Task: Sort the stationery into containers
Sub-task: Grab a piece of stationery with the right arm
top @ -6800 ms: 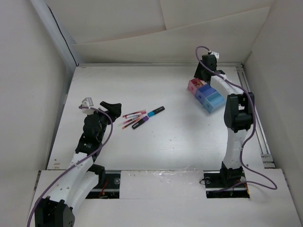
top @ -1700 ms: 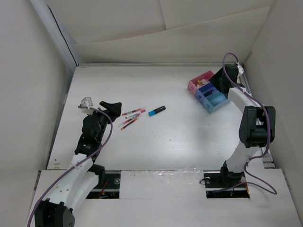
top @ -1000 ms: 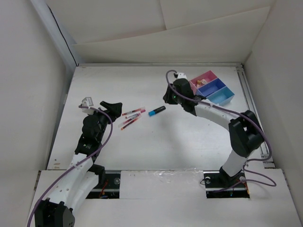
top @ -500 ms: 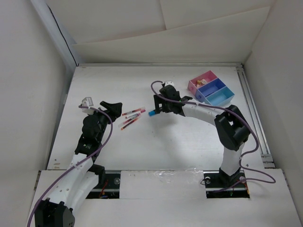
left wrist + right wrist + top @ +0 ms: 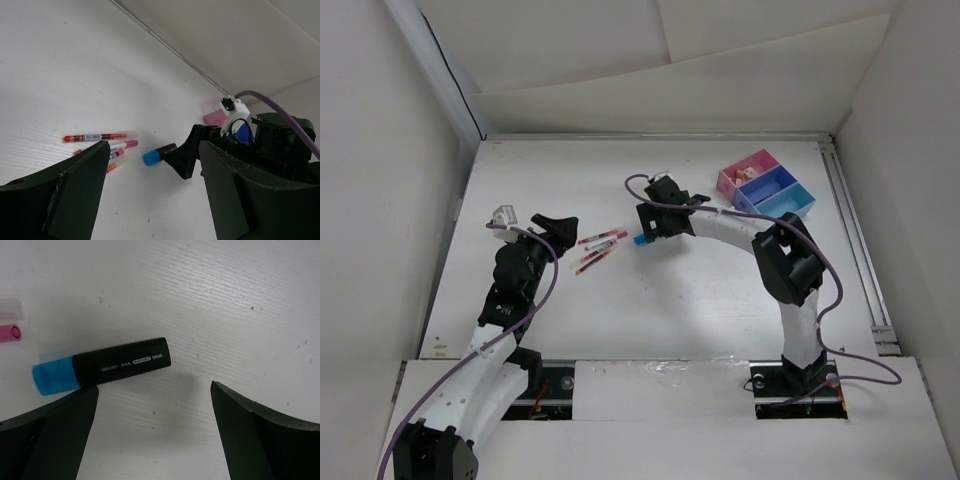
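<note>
A black marker with a blue cap (image 5: 102,369) lies flat on the white table. It shows in the top view (image 5: 641,240) and the left wrist view (image 5: 159,153). My right gripper (image 5: 652,225) is open just above it, holding nothing. Several thin red and pink pens (image 5: 597,250) lie left of the marker, also in the left wrist view (image 5: 100,142). My left gripper (image 5: 552,225) is open and empty, left of the pens. The pink, dark blue and light blue trays (image 5: 768,188) sit at the back right; beige blocks lie in the pink one.
A small white-grey camera (image 5: 502,215) sits on my left arm's wrist. A metal rail (image 5: 850,230) runs along the right edge. White walls enclose the table on three sides.
My right arm has swung from the trays at the back right to the table's middle and now hovers over the blue-capped marker. The purple-ended marker has gone from the pen pile. The left arm has not moved.
</note>
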### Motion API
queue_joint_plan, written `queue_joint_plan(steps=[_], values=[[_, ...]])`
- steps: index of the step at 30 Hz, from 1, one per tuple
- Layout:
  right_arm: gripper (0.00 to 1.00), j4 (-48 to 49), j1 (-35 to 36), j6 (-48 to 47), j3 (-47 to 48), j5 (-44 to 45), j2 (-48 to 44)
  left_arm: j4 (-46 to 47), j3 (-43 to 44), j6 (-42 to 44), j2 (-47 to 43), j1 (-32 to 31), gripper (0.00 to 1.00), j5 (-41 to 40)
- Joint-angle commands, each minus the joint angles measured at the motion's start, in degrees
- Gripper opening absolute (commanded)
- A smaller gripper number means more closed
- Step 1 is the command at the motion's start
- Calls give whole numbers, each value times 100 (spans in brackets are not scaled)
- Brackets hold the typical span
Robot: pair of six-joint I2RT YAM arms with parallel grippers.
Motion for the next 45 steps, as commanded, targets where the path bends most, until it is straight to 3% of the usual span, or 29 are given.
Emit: queue_joint_plan(steps=[1, 11, 15, 19, 23, 28, 37, 45], values=[[100, -44, 84, -223, 501, 19, 230, 287, 116, 71, -73, -11, 69, 18], [100, -342, 84, -470, 1109, -79, 715, 226, 169, 71, -73, -11, 69, -44], [100, -159, 145, -417, 751, -16, 269, 279, 169, 71, -73, -11, 69, -44], [89, 35, 145, -460, 520, -394, -312, 348, 169, 71, 41, -11, 69, 79], [89, -323, 145, -654, 748, -991, -392, 296, 116, 71, 41, -11, 69, 79], [100, -544, 268, -778, 985, -869, 46, 288, 116, 71, 41, -11, 69, 79], [100, -1063, 154, -1471, 1592, -895, 662, 340, 116, 71, -11, -11, 69, 79], [100, -1090, 154, -1534, 2005, -904, 1119, 340, 116, 71, -11, -11, 69, 79]])
